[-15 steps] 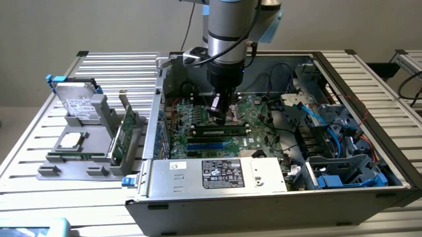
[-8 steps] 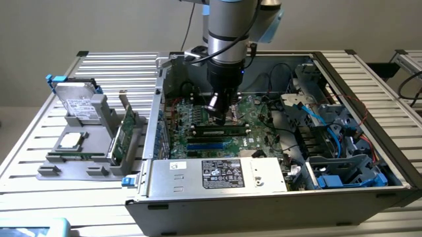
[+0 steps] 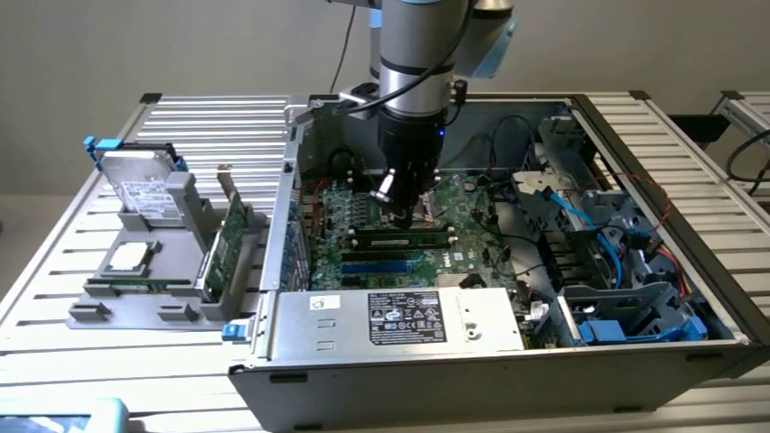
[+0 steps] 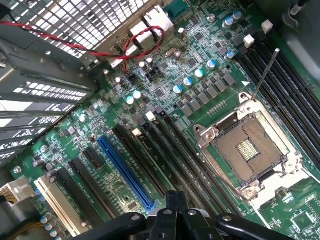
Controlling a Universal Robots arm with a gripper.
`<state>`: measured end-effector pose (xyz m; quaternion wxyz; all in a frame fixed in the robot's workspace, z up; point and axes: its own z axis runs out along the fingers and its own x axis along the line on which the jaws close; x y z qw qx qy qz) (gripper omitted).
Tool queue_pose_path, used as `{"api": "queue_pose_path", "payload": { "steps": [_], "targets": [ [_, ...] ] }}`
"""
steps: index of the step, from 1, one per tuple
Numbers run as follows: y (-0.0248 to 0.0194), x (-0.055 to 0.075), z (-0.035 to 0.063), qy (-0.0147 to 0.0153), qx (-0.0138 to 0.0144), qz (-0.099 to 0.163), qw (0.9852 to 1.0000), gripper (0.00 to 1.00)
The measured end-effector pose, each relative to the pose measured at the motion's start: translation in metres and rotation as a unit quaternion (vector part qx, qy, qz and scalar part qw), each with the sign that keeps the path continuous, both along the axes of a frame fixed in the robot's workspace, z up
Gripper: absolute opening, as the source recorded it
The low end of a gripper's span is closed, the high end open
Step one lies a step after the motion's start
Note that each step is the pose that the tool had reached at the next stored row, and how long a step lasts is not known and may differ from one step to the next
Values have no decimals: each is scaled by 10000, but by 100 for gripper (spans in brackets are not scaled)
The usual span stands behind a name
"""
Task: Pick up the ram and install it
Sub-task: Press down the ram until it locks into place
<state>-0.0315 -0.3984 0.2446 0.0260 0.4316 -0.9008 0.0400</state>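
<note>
Gripper clenched, holding nothing, low inside the open computer case over the motherboard. Ram seated in a slot just below it (label facing the front).

Case: we see matt grey sheet metal
Motherboard: we see glossy green circuit board
Socket frame: we see shiny bare metal
Table: we see ribbed brushed aluminium

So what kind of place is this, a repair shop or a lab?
Most likely a robotics lab bench for testing computer assembly: a robot arm reaches into an open desktop computer case on an aluminium slatted table, with spare parts in a grey holder beside it.
</note>
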Motion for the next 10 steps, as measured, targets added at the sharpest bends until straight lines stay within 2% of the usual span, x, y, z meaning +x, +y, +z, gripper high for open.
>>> {"api": "queue_pose_path", "payload": {
  "steps": [5, 10],
  "targets": [
    [0, 0, 0, -75, -8, -242, 9997, 11],
    [0, -1, 1, -138, -16, -496, 9987, 11]
  ]
}}
